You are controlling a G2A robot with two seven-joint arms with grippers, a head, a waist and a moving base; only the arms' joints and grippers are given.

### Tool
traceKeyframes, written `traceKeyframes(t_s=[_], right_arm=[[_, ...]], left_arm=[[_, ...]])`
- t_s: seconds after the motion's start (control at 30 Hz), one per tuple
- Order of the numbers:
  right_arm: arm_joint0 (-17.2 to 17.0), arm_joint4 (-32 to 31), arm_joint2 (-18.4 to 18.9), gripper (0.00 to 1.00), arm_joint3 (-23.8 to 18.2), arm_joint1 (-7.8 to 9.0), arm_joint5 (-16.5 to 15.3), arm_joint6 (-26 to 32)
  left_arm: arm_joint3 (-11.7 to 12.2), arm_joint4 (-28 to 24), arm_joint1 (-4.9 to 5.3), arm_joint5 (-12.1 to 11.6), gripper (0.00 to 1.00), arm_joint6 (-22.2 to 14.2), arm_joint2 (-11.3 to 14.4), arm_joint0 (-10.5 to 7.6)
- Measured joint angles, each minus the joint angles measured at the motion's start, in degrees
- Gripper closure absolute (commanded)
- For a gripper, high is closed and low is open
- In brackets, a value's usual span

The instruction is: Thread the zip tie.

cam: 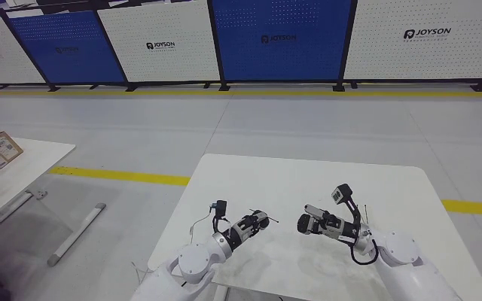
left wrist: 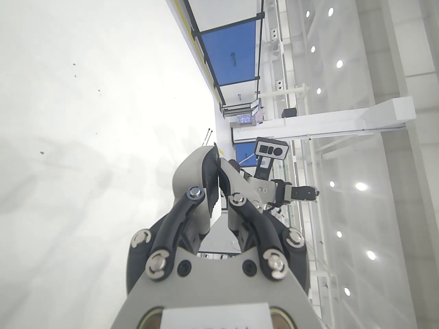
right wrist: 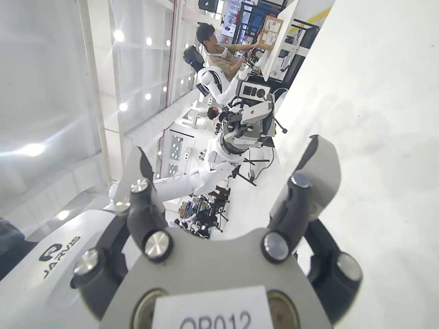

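The left gripper is clamped shut on a thin black zip tie, held just above the desk. Facing it, the right gripper is spread wide and empty. The desk beyond is bare. The slender tail may flex, so a closing grasp could miss it or knock it loose.

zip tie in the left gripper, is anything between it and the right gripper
Nothing visible stands in the way. The left gripper is shut on the zip tie, whose end pokes out toward the right gripper. That gripper is open and faces it across a gap of open air above the table.
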Motion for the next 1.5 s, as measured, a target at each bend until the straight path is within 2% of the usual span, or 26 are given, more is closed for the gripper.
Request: traceKeyframes(t_s=[0.3, 0.4, 0.5, 0.6, 0.73, 0.8, 1.23, 1.37, 1.43, 1.5], right_arm=[[0.0, 0.0, 0.0, 0.0, 0.0, 0.0, 0.0, 0.0], [0.0, 0.0, 0.0, 0.0, 0.0, 0.0, 0.0, 0.0], [0.0, 0.0, 0.0, 0.0, 0.0, 0.0, 0.0, 0.0], [0.0, 0.0, 0.0, 0.0, 0.0, 0.0, 0.0, 0.0], [0.0, 0.0, 0.0, 0.0, 0.0, 0.0, 0.0, 0.0], [0.0, 0.0, 0.0, 0.0, 0.0, 0.0, 0.0, 0.0], [0.0, 0.0, 0.0, 0.0, 0.0, 0.0, 0.0, 0.0], [0.0, 0.0, 0.0, 0.0, 0.0, 0.0, 0.0, 0.0], [0.0, 0.0, 0.0, 0.0, 0.0, 0.0, 0.0, 0.0], [0.0, 0.0, 0.0, 0.0, 0.0, 0.0, 0.0, 0.0]], left_arm=[[0.3, 0.0, -0.04, 0.0, 1.0, 0.5, -0.3, -0.15], [0.2, -3.1, 0.0, 0.3, 1.0, 0.6, -2.3, -0.3], [-1.6, -8.0, 0.26, 0.6, 1.0, -0.9, -5.6, 0.14], [-5.9, -10.5, 0.6, 0.2, 1.0, -2.5, -8.8, 1.21], [-13.9, -12.2, 0.86, -1.3, 1.0, -2.8, -11.9, 3.75], [-15.9, -14.0, 0.8, -1.6, 1.0, -1.8, -12.8, 4.48], [-16.2, -14.7, 0.73, -1.5, 1.0, -1.5, -12.9, 4.54], [-19.0, -20.5, 0.57, -2.1, 1.0, -3.9, -14.2, 4.61], [-21.1, -24.1, 0.62, -2.5, 1.0, -6.1, -16.0, 5.52], [-22.0, -25.7, 0.68, -2.7, 1.0, -6.8, -17.1, 6.12]])
